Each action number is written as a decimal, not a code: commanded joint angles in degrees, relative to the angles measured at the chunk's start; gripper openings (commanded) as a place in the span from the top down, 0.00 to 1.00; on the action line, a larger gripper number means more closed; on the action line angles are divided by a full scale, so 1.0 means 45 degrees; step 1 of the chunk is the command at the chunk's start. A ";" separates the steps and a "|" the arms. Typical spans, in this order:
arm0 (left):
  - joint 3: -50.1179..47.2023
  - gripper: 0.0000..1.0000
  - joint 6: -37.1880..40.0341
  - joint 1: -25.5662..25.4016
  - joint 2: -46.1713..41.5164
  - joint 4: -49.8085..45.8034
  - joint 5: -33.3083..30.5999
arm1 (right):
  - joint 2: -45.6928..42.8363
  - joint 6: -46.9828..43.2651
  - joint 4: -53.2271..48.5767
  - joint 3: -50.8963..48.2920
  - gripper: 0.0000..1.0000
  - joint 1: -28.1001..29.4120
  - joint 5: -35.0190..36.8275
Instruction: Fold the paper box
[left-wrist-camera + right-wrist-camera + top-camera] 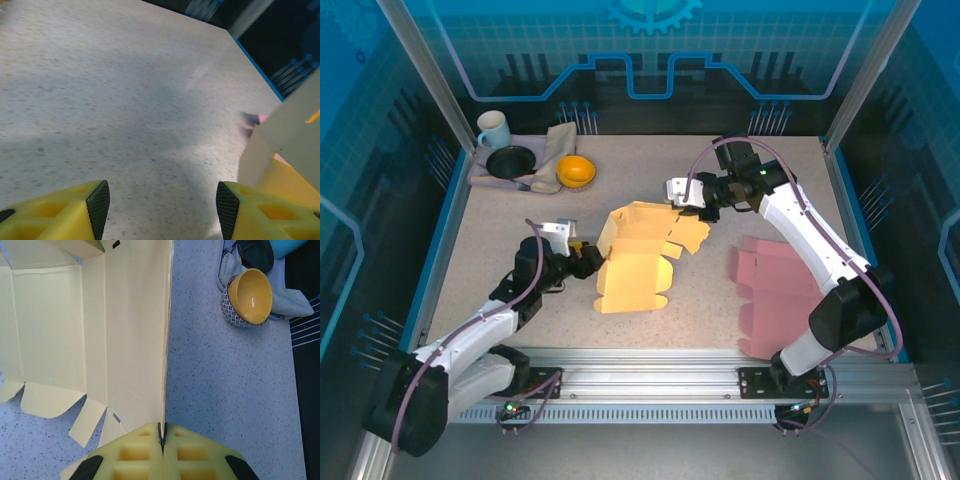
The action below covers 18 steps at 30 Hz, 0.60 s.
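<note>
Pinching a wall edge, your right gripper holds the yellow paper box, near side of the yellow bowl; your left gripper gapes empty. Looks light, floppy: grip by creases.

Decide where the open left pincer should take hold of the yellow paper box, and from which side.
Likely the upright left wall of the yellow paper box, from the left: that thin panel stands facing the open left pincer, so fingers can straddle it, while the right pincer pinches the opposite edge.
</note>
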 commanded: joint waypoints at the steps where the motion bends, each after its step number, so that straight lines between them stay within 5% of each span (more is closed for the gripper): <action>1: 0.0482 0.38 0.0393 -0.0382 0.0148 0.1123 0.1634 | -0.0092 0.0216 -0.0139 0.0119 1.00 -0.0017 -0.0647; 18: 0.1579 0.36 0.0765 -0.1013 0.0404 -0.0240 0.1594 | -0.0541 -0.0047 0.0685 -0.0607 1.00 -0.0030 -0.0067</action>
